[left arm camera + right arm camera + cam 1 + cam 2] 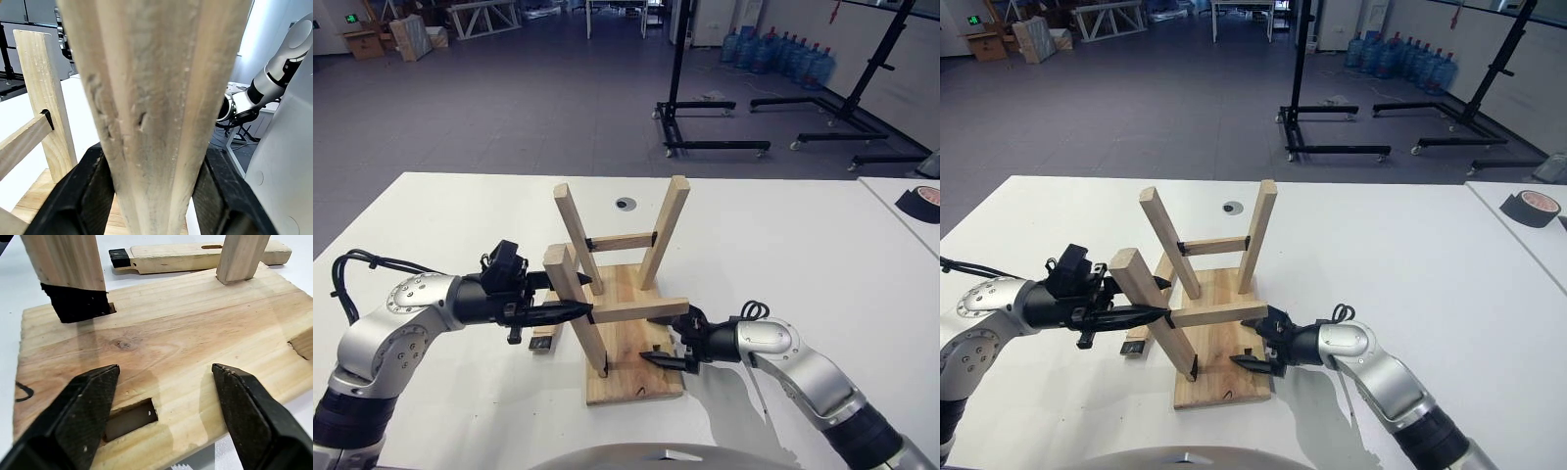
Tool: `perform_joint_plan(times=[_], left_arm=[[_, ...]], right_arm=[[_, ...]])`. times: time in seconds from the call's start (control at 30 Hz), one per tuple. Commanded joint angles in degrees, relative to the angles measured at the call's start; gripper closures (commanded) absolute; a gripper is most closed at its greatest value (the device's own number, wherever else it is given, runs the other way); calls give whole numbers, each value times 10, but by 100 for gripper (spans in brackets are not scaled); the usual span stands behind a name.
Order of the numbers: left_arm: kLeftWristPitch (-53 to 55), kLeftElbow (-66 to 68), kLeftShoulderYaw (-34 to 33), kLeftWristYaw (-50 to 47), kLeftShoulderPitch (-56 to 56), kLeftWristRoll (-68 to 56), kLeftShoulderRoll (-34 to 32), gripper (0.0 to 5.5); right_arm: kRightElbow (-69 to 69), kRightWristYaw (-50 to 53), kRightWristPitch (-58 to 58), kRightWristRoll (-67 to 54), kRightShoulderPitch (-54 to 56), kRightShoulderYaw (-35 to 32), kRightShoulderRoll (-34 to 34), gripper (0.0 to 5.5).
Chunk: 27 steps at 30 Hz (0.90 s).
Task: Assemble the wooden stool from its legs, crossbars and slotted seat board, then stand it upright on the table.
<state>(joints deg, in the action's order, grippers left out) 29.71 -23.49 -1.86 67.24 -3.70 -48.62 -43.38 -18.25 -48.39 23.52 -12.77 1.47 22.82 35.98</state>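
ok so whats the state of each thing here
seat board: flat on table, one slot empty
front leg: leaning, gripped
back legs: standing on board, leaning, crossbar joining them
loose piece: lying on table beside board
left end effector: shut on front leg
right end effector: open over board

Three upright legs (576, 230), two crossbars (622, 241), one board (626, 382), one loose piece (171, 257)

Loose leg (546, 338) lies largely hidden behind the left gripper (579, 311) and the leg (591, 342) it clamps. Tape roll (920, 203) cut by the left eye view's right edge.
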Motion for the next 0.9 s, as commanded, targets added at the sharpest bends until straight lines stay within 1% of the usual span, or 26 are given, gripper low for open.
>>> perform_joint_plan(times=[0.03,0.1,0.27,0.37,0.57,0.77,0.8,0.9], left_arm=[[-20,18,37,-28,15,97,-14,349],[-45,26,45,-39,24,127,-16,349],[-68,6,59,-39,63,144,-28,349],[-85,-5,82,-47,92,172,-37,349],[-134,12,108,-95,130,213,-11,349],[-150,30,135,-96,149,223,-35,349],[-149,31,135,-101,147,220,-35,313],[-140,32,130,-101,139,216,-29,262]], right_arm=[[13,-5,1,19,-2,7,4,201],[13,-6,3,19,-5,7,4,201],[4,-14,15,13,-14,9,11,201],[-2,-16,28,8,-21,6,11,201],[-1,-3,37,8,-25,1,0,201],[2,8,42,8,-24,2,-9,201],[3,8,44,8,-23,2,-10,201],[9,10,54,12,-22,7,-9,201]])
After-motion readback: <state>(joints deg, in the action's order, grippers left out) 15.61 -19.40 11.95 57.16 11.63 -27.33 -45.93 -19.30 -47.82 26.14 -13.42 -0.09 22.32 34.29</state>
